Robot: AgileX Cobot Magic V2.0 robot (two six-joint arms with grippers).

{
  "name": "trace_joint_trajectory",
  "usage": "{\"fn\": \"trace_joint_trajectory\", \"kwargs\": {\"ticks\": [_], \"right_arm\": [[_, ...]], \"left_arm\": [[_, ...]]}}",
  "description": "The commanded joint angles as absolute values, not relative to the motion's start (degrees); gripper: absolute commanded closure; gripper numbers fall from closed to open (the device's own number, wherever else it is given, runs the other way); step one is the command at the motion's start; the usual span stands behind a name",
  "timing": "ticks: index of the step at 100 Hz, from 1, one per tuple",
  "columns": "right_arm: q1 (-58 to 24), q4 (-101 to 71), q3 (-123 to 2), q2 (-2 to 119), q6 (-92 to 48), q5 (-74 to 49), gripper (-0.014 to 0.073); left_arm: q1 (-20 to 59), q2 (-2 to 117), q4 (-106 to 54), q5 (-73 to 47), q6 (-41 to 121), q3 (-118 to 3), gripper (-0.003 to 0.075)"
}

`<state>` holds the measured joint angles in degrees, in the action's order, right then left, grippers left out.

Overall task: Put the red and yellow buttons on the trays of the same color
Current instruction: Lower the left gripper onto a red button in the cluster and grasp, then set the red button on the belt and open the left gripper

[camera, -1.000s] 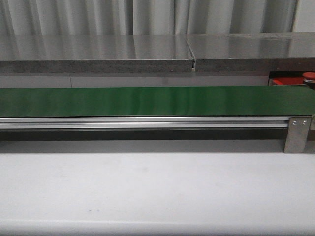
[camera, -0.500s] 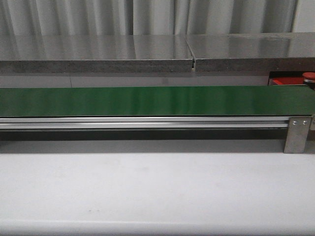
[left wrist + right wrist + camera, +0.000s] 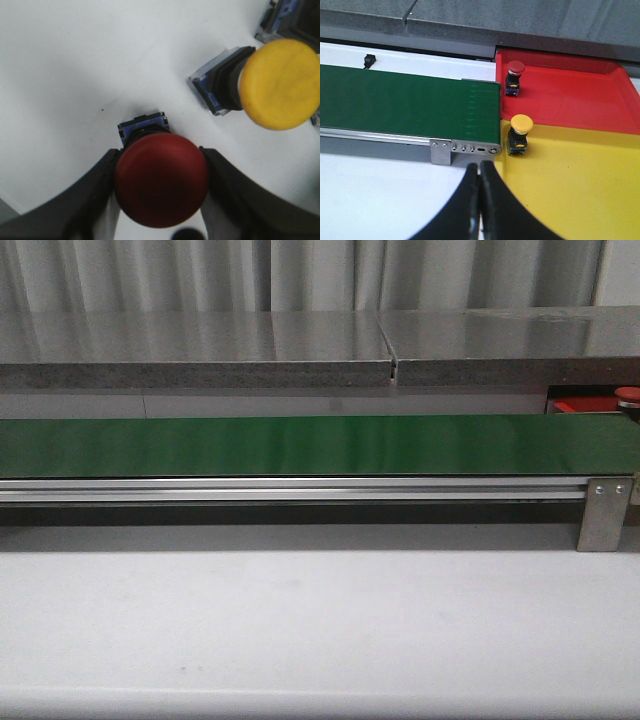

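Left claw (image 3: 161, 187) moved down and clamps red button (image 3: 161, 179), right claw (image 3: 480, 200) together.

A long green belt (image 3: 300, 445) spans the view — a red tray (image 3: 585, 404) sliver at its far right end.

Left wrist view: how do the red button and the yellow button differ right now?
The red button sits between the fingers of the left hand, which flank its cap on both sides; the yellow button lies free on the white surface, off to one side. The red button's cap faces the camera, hiding most of its blue base, while the yellow one is seen at a slant, showing its dark neck and base side-on. Both have round domed caps.
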<state>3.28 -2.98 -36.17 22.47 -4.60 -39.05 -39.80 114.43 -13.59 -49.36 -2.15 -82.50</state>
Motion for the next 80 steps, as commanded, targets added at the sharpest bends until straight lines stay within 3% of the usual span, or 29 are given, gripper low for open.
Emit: {"fn": "trace_joint_trajectory", "kwargs": {"ticks": [1,27,80], "right_arm": [[3.34,-2.93,-37.35,22.66,-5.24,-35.09,0.071],[3.34,-2.93,-37.35,22.66,-5.24,-35.09,0.071],[3.34,-2.93,-37.35,22.66,-5.24,-35.09,0.071]], "left_arm": [[-39.99,111.53,-14.22,-47.62,-2.23,-84.21,0.0484],[-39.99,109.49,-14.22,-48.87,-0.48,-84.21,0.0491],[-38.6,93.58,-17.18,-52.83,1.91,-84.1,0.0491]]}}
